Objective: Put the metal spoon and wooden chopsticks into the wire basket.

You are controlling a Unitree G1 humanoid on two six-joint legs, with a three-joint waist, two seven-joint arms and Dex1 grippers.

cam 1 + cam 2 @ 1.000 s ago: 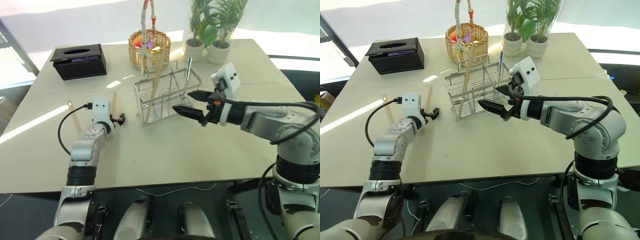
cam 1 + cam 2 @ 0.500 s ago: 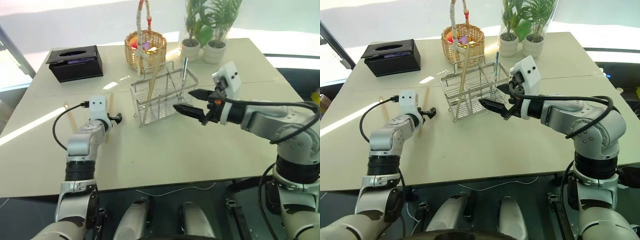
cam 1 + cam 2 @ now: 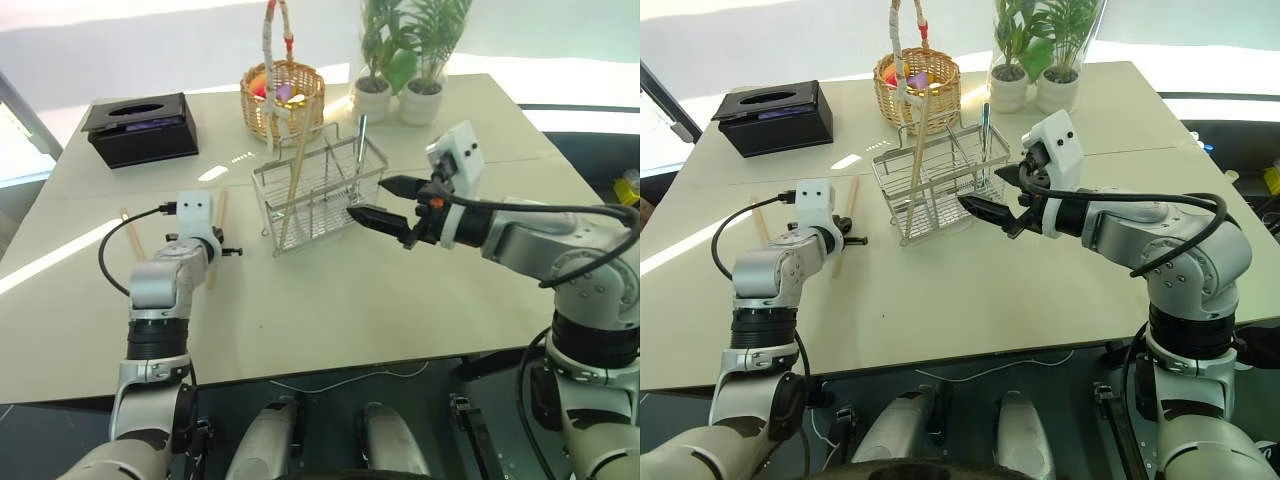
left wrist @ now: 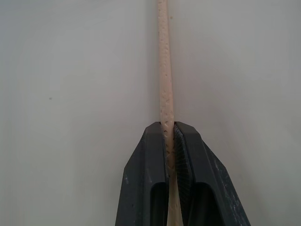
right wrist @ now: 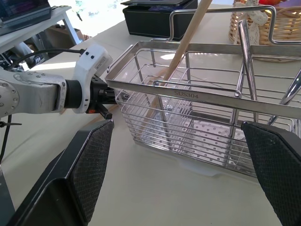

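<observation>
A rectangular silver-grey wire-grid basket [image 3: 320, 190] with inner compartments stood near the middle of a pale beige table [image 3: 330, 300]. One long, pale tan wooden chopstick [image 3: 296, 175] was seen leaning inside the basket's left compartment, its top rising well above the rim toward twelve o'clock. A slim shiny metal spoon [image 3: 358, 140] was stood upright in the far right compartment, handle up.

At about nine o'clock from the basket, a second pale wooden chopstick [image 4: 164, 80] lay flat on the table, and the left gripper [image 4: 170, 136] was closed on it — in the left wrist view both black fingers [image 4: 150, 174] were pressed against the stick's sides, the stick running straight out between them. A third thin wooden stick [image 3: 127, 222] lay on the table farther out at nine o'clock, apart from the gripper.

The right gripper [image 3: 385, 200] was held above the table just at three o'clock of the basket, its two black fingers spread wide and holding nothing — the basket's near wall was framed between them in the right wrist view.

At twelve o'clock of the wire basket stood a round woven wicker basket [image 3: 281, 95] with a tall wrapped handle; a black rectangular tissue box [image 3: 139, 125] was placed at ten o'clock, and two small white pots with green plants [image 3: 400, 95] at one o'clock.
</observation>
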